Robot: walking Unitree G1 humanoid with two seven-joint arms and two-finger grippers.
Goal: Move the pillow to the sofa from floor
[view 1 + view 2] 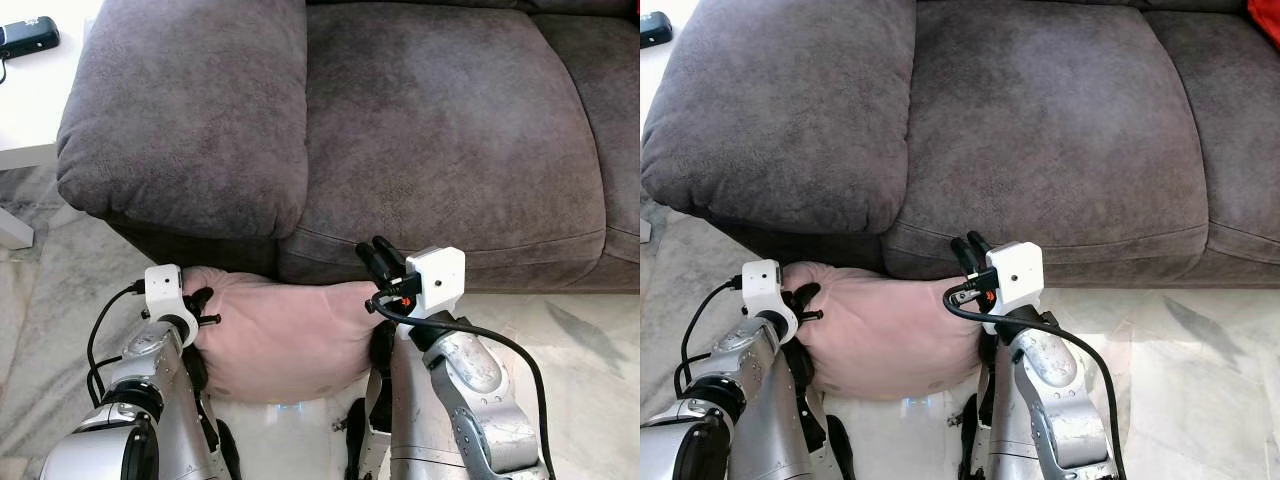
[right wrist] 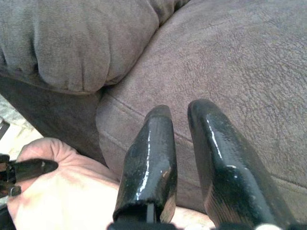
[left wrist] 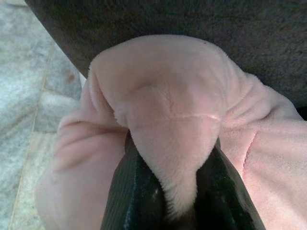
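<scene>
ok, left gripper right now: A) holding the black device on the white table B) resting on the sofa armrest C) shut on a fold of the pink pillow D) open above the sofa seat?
C: in the left wrist view the left gripper has both black fingers pinching a fold of the pink pillow, which sits low against the sofa front.

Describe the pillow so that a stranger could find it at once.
Find the grey sofa; below its front edge, between the robot's arms, is the pillow. It is soft, plush and pale pink, pinched by the left gripper, the only pink thing against grey fabric.
</scene>
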